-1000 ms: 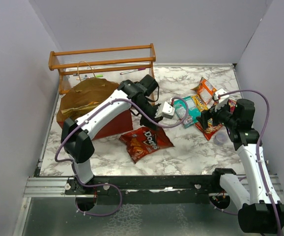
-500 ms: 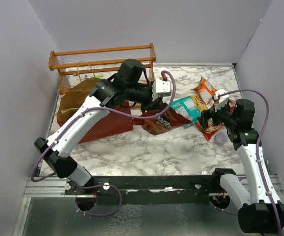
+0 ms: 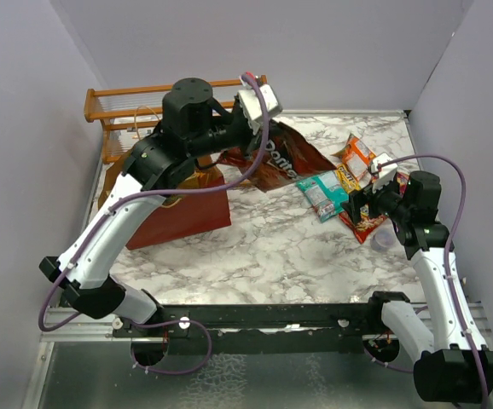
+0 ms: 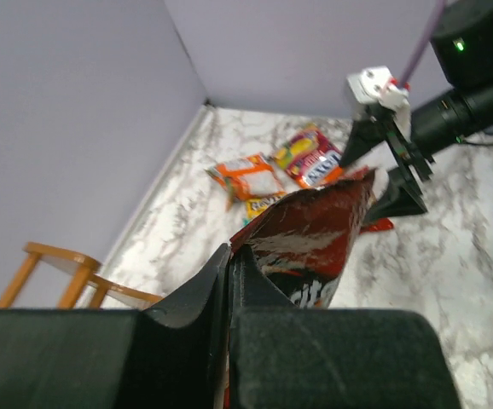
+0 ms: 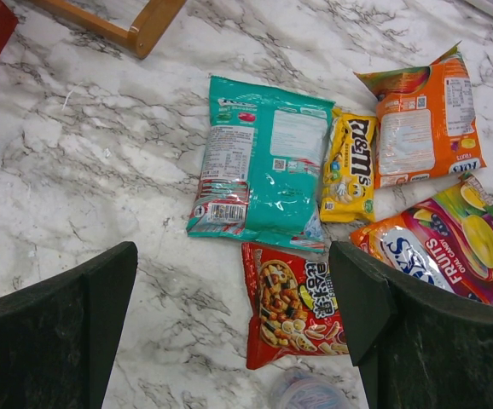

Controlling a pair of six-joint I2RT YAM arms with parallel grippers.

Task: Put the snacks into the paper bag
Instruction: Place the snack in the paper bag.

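Observation:
My left gripper (image 3: pixel 245 146) is shut on a corner of the red Doritos bag (image 3: pixel 285 158), which hangs in the air just right of the paper bag's mouth. In the left wrist view the fingers (image 4: pixel 231 256) pinch the packet's edge (image 4: pixel 315 239). The dark red-brown paper bag (image 3: pixel 178 213) lies under the left arm, tan inside showing. My right gripper (image 3: pixel 368 203) hovers open over the other snacks, jaws (image 5: pixel 234 256) wide above a small red nut packet (image 5: pixel 293 307). Near it lie a teal packet (image 5: pixel 263 162), a yellow M&M's packet (image 5: pixel 349 170), an orange packet (image 5: pixel 421 128) and a fruit candy packet (image 5: pixel 443 247).
A wooden slatted rack (image 3: pixel 178 98) stands at the back left behind the paper bag. A small translucent purple cup (image 3: pixel 385 239) sits by the red nut packet, below the right gripper. Grey walls enclose the marble table on three sides.
The left arm has lifted the Doritos bag off the table and swung it back and up toward the paper bag. The right arm has stayed still.

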